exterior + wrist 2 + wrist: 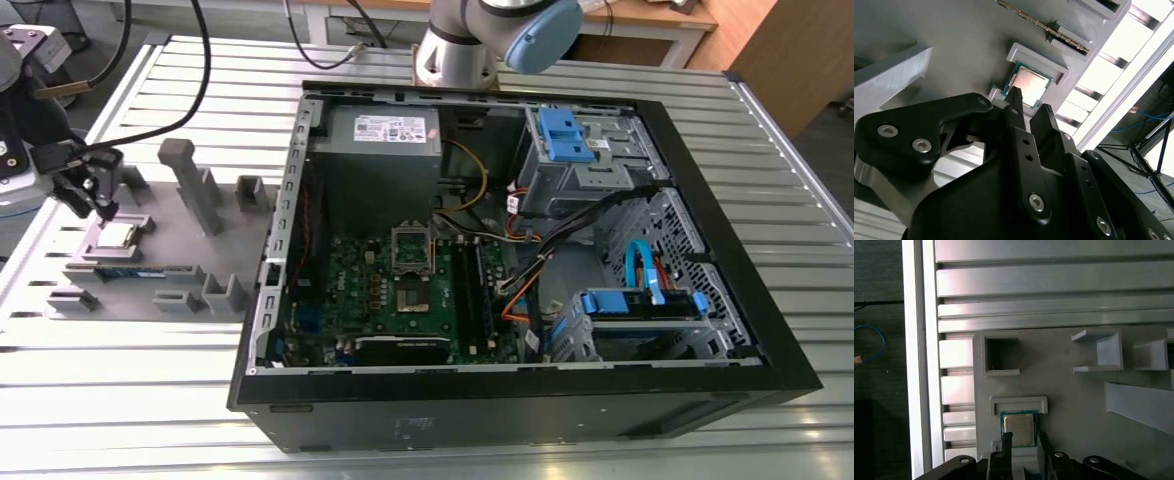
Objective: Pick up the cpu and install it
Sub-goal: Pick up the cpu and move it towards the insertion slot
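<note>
In the first wrist view the gripper [1024,434] is running off the picture's edge, and one of its fingertips [1006,436] is overlapping the cpu [1019,427] at its nearest edge, hiding whether they are touching.

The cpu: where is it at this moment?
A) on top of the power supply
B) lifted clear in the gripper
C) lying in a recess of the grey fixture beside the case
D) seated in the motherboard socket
C: in the first wrist view the cpu lies flat in a recess of the grey fixture, the gripper close by it with jaws apart.
</note>
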Action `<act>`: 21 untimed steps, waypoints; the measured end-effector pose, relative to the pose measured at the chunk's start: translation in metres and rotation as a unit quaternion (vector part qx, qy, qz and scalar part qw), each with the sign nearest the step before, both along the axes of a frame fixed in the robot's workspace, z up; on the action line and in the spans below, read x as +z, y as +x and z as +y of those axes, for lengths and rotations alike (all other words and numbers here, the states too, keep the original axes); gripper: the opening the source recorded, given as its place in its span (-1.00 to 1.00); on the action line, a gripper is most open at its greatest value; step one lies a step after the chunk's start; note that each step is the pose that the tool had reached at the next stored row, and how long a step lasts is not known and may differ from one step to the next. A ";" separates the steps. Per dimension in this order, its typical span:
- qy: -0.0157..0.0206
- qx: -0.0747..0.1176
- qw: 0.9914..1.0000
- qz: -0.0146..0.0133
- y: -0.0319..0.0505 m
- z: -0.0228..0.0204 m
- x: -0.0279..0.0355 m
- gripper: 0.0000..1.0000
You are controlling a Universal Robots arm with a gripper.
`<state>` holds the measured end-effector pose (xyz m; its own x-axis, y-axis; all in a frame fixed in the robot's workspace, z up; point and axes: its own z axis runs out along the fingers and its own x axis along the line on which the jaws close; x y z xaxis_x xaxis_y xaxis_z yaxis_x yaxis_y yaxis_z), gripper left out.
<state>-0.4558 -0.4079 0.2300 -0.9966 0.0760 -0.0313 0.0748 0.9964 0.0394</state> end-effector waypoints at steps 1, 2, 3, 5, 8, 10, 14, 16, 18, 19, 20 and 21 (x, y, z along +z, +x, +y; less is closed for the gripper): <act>0.000 0.000 1.000 0.000 0.0000 0.0000 0.0000 -0.30; 0.000 0.000 1.000 0.000 0.0000 0.0000 0.0000 -0.30; 0.000 0.000 1.000 0.000 0.0000 0.0000 0.0000 -0.18; 0.000 0.000 1.000 0.000 0.0000 0.0000 0.0000 -0.07; 0.000 0.000 1.000 0.000 0.0000 0.0000 -0.0001 0.18; 0.000 0.000 1.000 0.000 0.0000 0.0000 -0.0001 0.18; 0.000 0.000 1.000 0.000 0.0000 0.0000 -0.0002 0.18; 0.000 0.000 1.000 0.000 0.0000 0.0000 -0.0005 0.18; 0.000 0.000 1.000 0.000 0.0000 0.0000 -0.0009 0.18; 0.000 0.000 1.000 0.000 0.0000 0.0000 -0.0011 0.18; 0.000 0.000 1.000 0.000 0.0000 0.0000 -0.0013 0.18; 0.000 0.000 1.000 0.000 0.0000 0.0000 -0.0015 0.18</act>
<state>-0.4558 -0.4079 0.2285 -0.9966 0.0760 -0.0314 0.0748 0.9964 0.0391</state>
